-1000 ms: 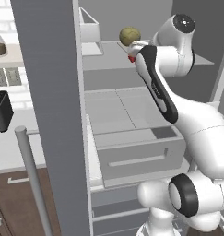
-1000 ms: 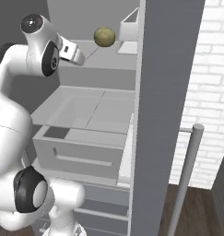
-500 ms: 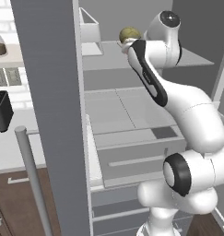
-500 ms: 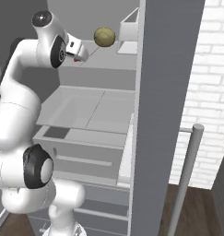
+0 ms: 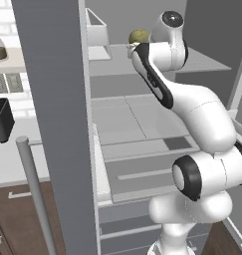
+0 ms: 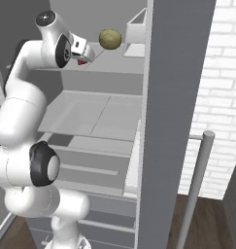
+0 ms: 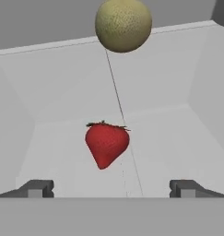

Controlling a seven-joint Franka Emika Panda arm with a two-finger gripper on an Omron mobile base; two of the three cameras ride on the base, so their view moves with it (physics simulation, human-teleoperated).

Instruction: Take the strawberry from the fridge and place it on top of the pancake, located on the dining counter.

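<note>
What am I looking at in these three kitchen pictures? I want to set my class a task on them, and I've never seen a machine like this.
It is a white robot arm with a two-finger gripper, reaching into an open grey fridge. Two pictures come from cameras on the robot's base, behind the arm to its left and right. The third comes from a camera on the hand, looking along the fingertips. On the upper fridge shelf lie a small red strawberry and, farther back, a round olive-green fruit. The gripper is open, with the strawberry just ahead between its tips. It holds nothing.
</note>
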